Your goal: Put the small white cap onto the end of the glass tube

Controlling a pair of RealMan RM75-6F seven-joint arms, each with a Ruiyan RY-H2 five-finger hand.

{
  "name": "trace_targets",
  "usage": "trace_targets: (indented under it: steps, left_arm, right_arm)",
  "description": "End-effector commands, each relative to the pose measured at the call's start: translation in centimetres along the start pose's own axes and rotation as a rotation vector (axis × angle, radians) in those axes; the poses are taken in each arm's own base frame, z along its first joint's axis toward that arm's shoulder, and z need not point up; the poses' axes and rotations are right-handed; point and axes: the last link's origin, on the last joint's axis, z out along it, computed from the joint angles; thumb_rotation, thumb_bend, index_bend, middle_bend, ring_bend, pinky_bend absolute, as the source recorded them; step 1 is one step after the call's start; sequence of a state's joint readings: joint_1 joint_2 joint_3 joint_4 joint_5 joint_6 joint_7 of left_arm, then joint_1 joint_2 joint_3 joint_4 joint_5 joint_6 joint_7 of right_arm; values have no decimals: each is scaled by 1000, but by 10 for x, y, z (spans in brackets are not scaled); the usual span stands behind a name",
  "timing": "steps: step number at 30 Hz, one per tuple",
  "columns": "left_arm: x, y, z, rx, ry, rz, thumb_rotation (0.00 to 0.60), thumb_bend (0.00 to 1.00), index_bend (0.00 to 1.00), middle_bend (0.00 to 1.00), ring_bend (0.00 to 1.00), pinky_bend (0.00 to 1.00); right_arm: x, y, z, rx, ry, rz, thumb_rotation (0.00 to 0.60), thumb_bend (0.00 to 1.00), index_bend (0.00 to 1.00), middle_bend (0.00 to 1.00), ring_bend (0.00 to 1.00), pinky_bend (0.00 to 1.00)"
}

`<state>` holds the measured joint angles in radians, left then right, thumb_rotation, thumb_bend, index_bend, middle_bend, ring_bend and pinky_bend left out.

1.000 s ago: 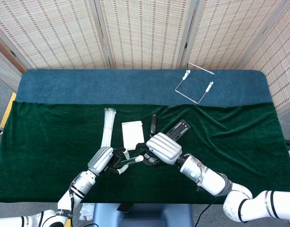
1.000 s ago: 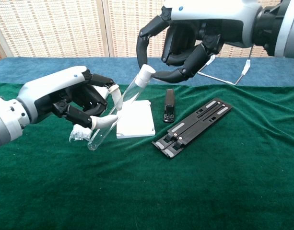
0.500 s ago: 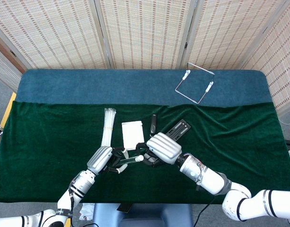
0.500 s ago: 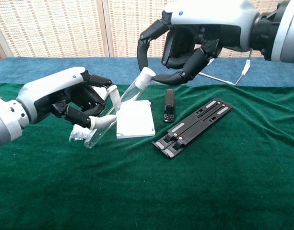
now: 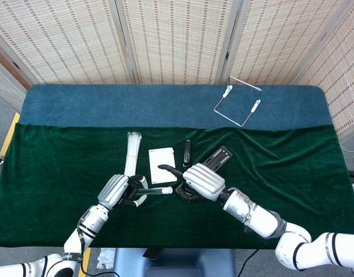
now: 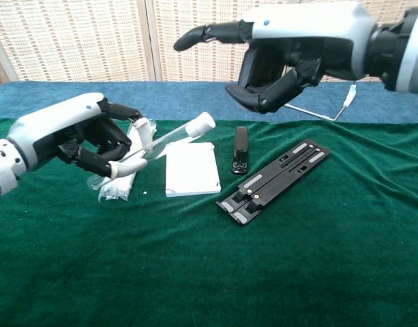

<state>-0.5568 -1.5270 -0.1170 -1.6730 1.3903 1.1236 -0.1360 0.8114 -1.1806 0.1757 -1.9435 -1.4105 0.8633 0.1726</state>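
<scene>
The left hand's [image 6: 69, 136] fingers [image 6: 120, 168] pinch a glass tube [image 6: 164, 140], held above the green cloth [image 6: 263, 272] and tilted up toward the right, with the small white cap [image 6: 203, 122] sitting on its raised end. The right hand [image 6: 297, 48] hangs apart above it, one finger pointing out, the others curled, holding nothing. Beneath lie a white pad [image 6: 189, 170], a black stapler [image 6: 241, 149], a black rail [image 6: 273, 180] and a bundle of white ties [image 5: 131, 153]. A wire frame [image 5: 238, 101] sits far back.
</scene>
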Motion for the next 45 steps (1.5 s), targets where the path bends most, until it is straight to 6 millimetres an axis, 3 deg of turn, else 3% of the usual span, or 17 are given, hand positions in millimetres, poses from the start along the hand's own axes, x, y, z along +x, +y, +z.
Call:
trace_targets:
  steps: [1,11,20,29,37,45]
  left_arm:
    - [9,-14,-6,21,16,59,600,469,770,906,806,828]
    - [18,-67,-38,96,-34,267,600,469,770,906,799,828]
    - [4,-90,-39,25,-62,592,600,467,752,906,783,828]
    - [-11,-95,-29,47,-100,658,600,460,694,906,767,828]
    - [-11,-93,-32,80,-121,685,600,441,445,891,736,828]
    - [-2,-90,-43,96,-119,700,600,433,366,837,690,828]
  right_arm:
    - [6,6,-12,-21,26,-5,600,698,19,983,1000,1000]
    - [28,42,-63,-180,145,-23,600,698,19,982,1000,1000]
    - [33,70,-100,-306,220,-17,600,698,19,982,1000,1000]
    - [26,96,-129,-399,292,4,600,697,19,982,1000,1000]
    - [24,108,-143,-447,315,12,600,698,19,982,1000,1000]
    - [24,118,-162,-502,346,31,600,699,19,982,1000,1000]
